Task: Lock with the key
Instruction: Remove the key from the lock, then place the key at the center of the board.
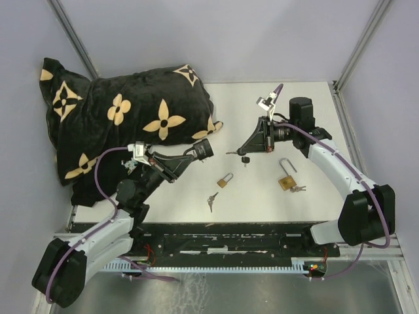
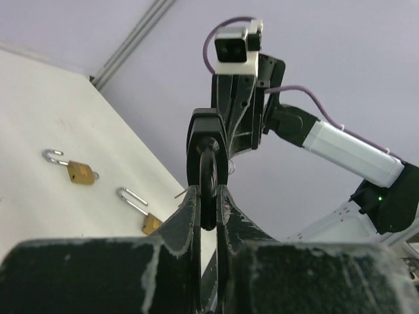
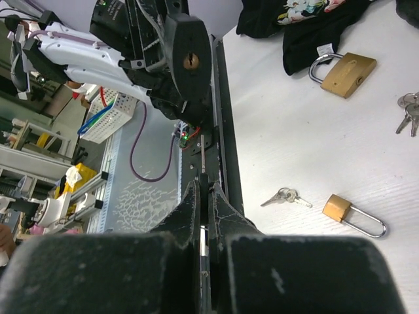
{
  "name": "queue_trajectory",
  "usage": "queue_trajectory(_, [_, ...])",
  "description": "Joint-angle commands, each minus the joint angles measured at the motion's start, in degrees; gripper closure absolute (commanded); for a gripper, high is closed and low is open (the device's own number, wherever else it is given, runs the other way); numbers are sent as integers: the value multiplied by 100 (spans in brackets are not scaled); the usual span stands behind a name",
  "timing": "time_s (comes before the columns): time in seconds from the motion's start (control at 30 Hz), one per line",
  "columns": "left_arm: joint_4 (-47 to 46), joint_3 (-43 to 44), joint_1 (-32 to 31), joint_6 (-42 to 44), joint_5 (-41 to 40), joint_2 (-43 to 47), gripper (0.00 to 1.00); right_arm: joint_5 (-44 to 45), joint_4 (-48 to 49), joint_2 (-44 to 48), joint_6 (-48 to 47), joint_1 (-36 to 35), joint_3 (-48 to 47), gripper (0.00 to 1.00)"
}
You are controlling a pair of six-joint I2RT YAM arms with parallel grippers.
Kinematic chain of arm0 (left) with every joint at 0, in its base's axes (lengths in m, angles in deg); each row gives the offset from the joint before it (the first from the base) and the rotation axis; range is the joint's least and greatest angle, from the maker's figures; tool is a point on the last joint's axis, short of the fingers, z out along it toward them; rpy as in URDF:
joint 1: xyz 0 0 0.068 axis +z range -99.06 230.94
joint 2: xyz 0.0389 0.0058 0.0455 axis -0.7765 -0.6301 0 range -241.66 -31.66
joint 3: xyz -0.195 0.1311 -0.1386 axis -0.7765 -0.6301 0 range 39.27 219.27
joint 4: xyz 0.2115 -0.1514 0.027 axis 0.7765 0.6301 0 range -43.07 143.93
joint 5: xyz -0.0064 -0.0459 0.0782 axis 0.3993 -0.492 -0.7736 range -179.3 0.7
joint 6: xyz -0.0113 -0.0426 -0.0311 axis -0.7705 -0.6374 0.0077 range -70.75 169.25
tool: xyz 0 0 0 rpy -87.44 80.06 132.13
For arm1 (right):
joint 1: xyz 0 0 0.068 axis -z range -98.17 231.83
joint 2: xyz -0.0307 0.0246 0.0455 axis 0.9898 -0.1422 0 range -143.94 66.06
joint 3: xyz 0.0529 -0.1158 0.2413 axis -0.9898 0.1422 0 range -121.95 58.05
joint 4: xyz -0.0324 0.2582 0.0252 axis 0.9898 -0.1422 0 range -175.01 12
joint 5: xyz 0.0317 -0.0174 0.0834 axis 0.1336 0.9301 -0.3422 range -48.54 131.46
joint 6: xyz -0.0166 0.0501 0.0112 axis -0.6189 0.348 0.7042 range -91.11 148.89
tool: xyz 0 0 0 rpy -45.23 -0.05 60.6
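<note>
My left gripper point(image 1: 195, 154) is shut on a black padlock point(image 1: 207, 149) and holds it above the table, its face turned right. In the left wrist view the padlock point(image 2: 208, 171) stands between my closed fingers point(image 2: 190, 209). My right gripper point(image 1: 245, 156) is shut on a black-headed key point(image 1: 233, 153) whose blade points left at the padlock, a short gap away. In the right wrist view the key point(image 3: 204, 196) sits edge-on in the closed jaws, and the padlock's brass keyhole point(image 3: 190, 62) faces me, higher in the frame.
Two open brass padlocks point(image 1: 224, 181) point(image 1: 288, 180) lie on the white table, with loose key bunches point(image 1: 211, 201) point(image 1: 299, 188) beside them. A black flower-patterned cushion point(image 1: 124, 121) fills the back left. Metal frame posts stand at the corners.
</note>
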Motion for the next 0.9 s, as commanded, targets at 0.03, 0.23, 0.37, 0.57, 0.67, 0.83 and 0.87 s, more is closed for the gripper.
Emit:
queue_trajectory(0.03, [-402, 91, 151, -192, 1, 297, 97, 309, -102, -16, -236, 128, -229, 98])
queue_trajectory(0.23, [-177, 185, 156, -29, -41, -273, 97, 1524, 110, -10, -125, 561, 67, 98])
queue_trajectory(0.37, [-530, 579, 158, -78, 30, -1373, 95, 2420, 485, -27, 191, 729, 330, 98])
queue_trajectory(0.57, [-761, 1882, 151, -252, 117, -3692, 97, 3793, 977, -533, 952, 749, 324, 98])
queue_trajectory(0.67, [-736, 2804, 111, -317, -34, -4846, 97, 4113, 943, -1310, 1086, 732, -372, 98])
queue_trajectory(0.83, [52, 3952, -65, -151, -841, -5894, 96, 4690, 402, -2732, 1376, 607, -1824, 98])
queue_trajectory(0.87, [238, 4125, -76, -112, -990, -6029, 96, 4842, 255, -2966, 1335, 570, -2076, 98])
